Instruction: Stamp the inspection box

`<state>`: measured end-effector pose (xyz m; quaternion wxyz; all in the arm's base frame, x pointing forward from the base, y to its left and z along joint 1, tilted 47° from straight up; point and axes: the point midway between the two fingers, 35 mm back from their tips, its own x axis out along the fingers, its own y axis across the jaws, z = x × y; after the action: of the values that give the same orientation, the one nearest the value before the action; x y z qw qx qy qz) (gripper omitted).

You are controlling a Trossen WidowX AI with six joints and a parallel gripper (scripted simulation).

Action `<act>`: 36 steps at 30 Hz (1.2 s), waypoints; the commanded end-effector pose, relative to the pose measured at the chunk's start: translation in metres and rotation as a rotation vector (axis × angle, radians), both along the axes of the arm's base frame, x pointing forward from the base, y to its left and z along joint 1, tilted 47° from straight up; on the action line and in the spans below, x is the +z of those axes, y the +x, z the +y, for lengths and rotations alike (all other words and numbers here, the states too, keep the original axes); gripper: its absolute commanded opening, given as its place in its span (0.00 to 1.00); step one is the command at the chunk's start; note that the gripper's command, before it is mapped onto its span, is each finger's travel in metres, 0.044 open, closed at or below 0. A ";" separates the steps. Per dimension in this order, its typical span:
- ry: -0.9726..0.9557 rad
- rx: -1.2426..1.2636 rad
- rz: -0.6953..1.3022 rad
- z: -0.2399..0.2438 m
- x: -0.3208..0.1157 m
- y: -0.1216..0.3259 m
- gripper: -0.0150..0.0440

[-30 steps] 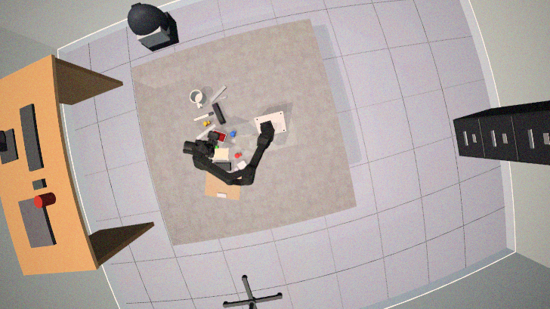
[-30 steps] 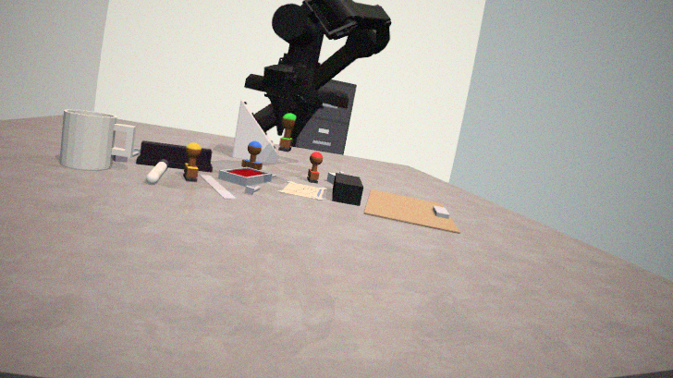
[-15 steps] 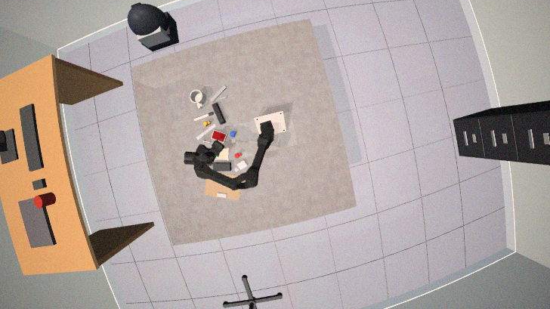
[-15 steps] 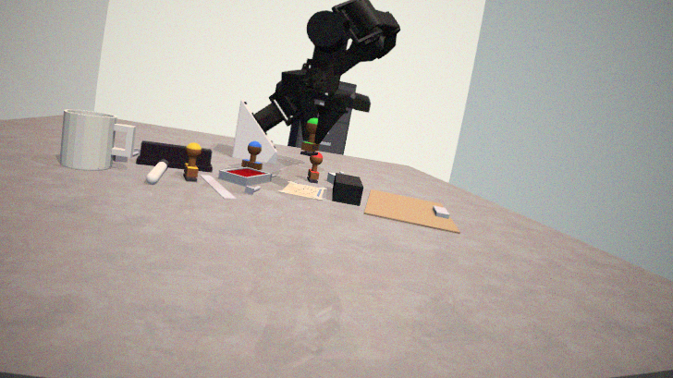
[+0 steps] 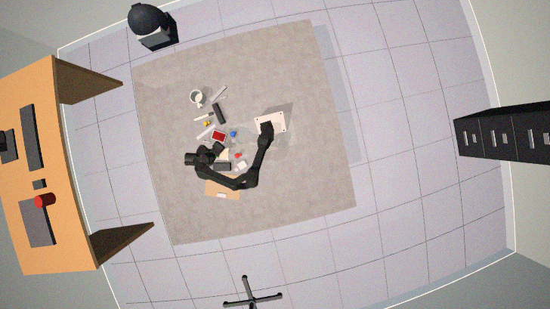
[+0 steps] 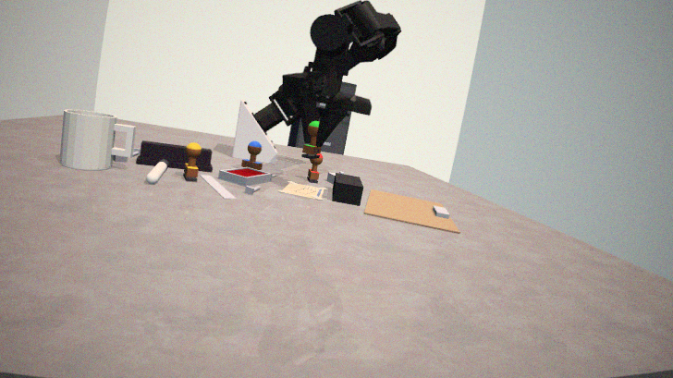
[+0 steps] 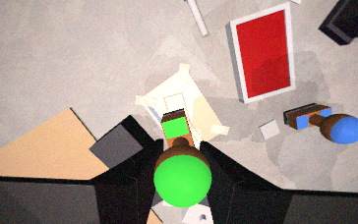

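My gripper (image 6: 314,131) (image 7: 181,145) is shut on the green-topped stamp (image 6: 311,147) (image 7: 182,181) and holds it upright in the air above the card. The cream card (image 6: 301,189) (image 7: 207,114) is taped down at its corners. In the wrist view the stamp's base covers part of the card, just below the outlined box (image 7: 173,101); the part of the box that shows has no print. The ink pad (image 5: 218,136) (image 6: 244,175) (image 7: 266,53) is a grey-white tray with a red surface. Lettering on the stamp is not readable.
A blue-topped stamp (image 6: 253,154) (image 7: 339,129) stands near the pad. A red-topped stamp (image 5: 238,155) (image 6: 313,169) stands behind the card, and a yellow-topped stamp (image 6: 192,160) beyond the pad. A black block (image 6: 347,189) (image 7: 118,146) is beside the card. A mug (image 5: 196,97) (image 6: 88,140) stands farther off.
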<state>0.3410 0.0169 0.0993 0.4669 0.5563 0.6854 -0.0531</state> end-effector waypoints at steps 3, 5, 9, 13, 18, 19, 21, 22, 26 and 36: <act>0.005 -0.003 0.003 0.005 -0.002 0.001 0.25; 0.005 -0.003 0.003 0.006 -0.003 0.001 0.25; 0.004 -0.003 0.003 0.008 -0.005 0.001 0.25; 0.004 -0.003 0.003 0.010 -0.007 0.002 0.25; 0.004 -0.003 0.003 0.012 -0.009 0.002 0.25; 0.003 -0.003 0.003 0.013 -0.010 0.002 0.25; 0.003 -0.004 0.003 0.013 -0.011 0.002 0.25; 0.003 -0.004 0.003 0.014 -0.011 0.002 0.25; 0.003 -0.004 0.002 0.016 -0.013 0.002 0.25; 0.002 -0.004 0.002 0.021 -0.018 0.003 0.25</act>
<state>0.3441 0.0338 0.0836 0.4688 0.5562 0.6840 -0.0542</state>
